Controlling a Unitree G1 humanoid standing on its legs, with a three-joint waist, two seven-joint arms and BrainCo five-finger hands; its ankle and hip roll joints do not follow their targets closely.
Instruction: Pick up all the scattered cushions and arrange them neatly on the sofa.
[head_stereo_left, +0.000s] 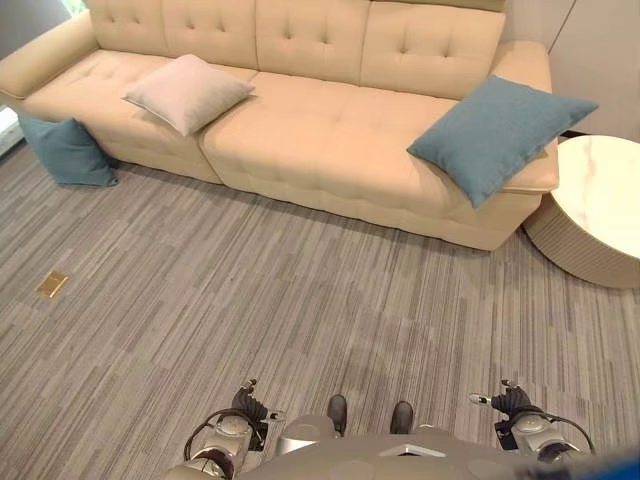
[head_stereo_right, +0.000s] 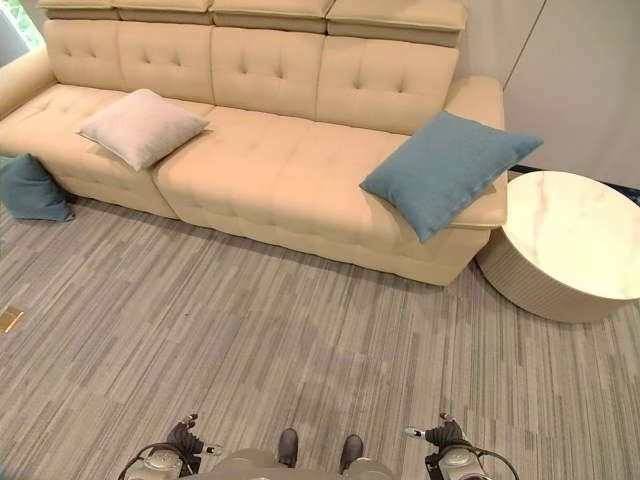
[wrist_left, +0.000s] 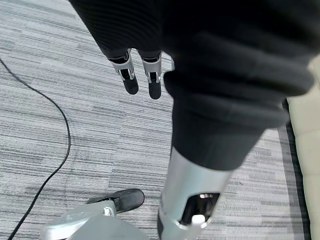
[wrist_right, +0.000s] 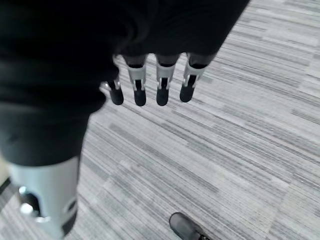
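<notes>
A: Where are the cushions?

B: Two lie on the tufted cream sofa (head_stereo_left: 300, 110): a square beige cushion (head_stereo_left: 187, 92) flat on the left seat, and a larger teal cushion (head_stereo_left: 497, 132) propped against the right armrest. A third teal cushion (head_stereo_left: 66, 150) sits on the striped grey carpet (head_stereo_left: 250, 290), leaning against the sofa's left end.

A: And the hands?

B: Both hang low over the carpet, holding nothing. The left hand (wrist_left: 142, 75) has straight silver fingers with dark tips; the right hand (wrist_right: 150, 82) shows its fingers straight, side by side in a row.

A: Anything else?

B: A round tabletop (head_stereo_left: 600, 205) of white marble on a ribbed drum base stands just beside the sofa's right end. A small brass floor plate (head_stereo_left: 52, 284) is set in the carpet.
</notes>
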